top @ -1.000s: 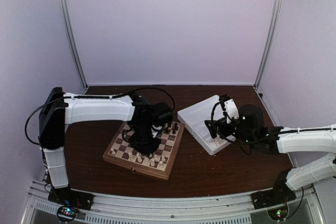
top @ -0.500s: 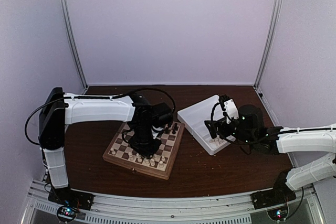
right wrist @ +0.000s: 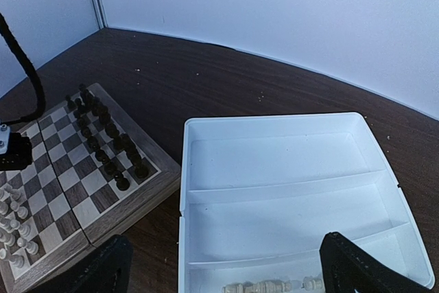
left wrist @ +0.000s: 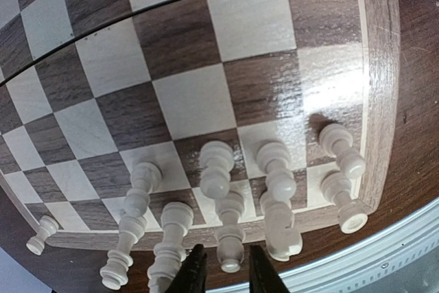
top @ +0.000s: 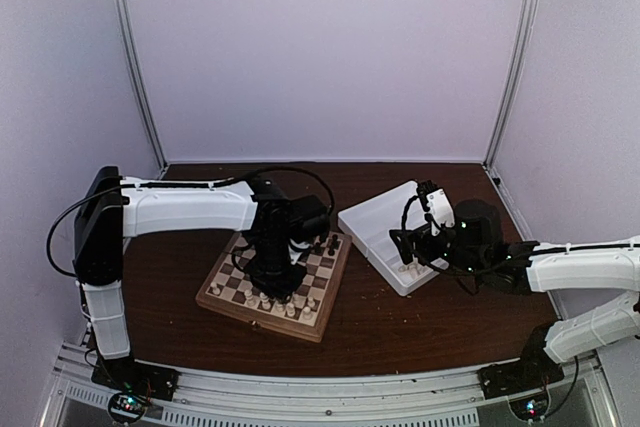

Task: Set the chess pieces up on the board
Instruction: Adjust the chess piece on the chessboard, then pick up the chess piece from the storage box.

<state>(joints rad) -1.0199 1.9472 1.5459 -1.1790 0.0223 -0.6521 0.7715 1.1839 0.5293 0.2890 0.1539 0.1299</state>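
The left gripper (left wrist: 223, 272) hangs low over the near edge of the square wooden chessboard with light and dark brown squares (left wrist: 374, 101). Its two fingers are a little apart. The top of one of the small cream chess pieces (left wrist: 230, 241) stands between the tips, and I cannot tell if they touch it. More cream pieces stand close by in two rows along that edge, up to the board's corner.

The right gripper (right wrist: 230, 265) is spread wide and holds nothing. It hangs over the near end of the white plastic tray (right wrist: 274, 125). A few cream pieces (right wrist: 267, 285) lie in the tray's nearest part.

From above, both arms look to be in the same spots as a moment ago.

The small dark chess pieces (right wrist: 103, 138) line the board's far edge. The board sits left of the middle of the dark brown worktop (top: 400, 337), and the tray sits to its right, a little apart. A wide strip of worktop runs along the near edge.
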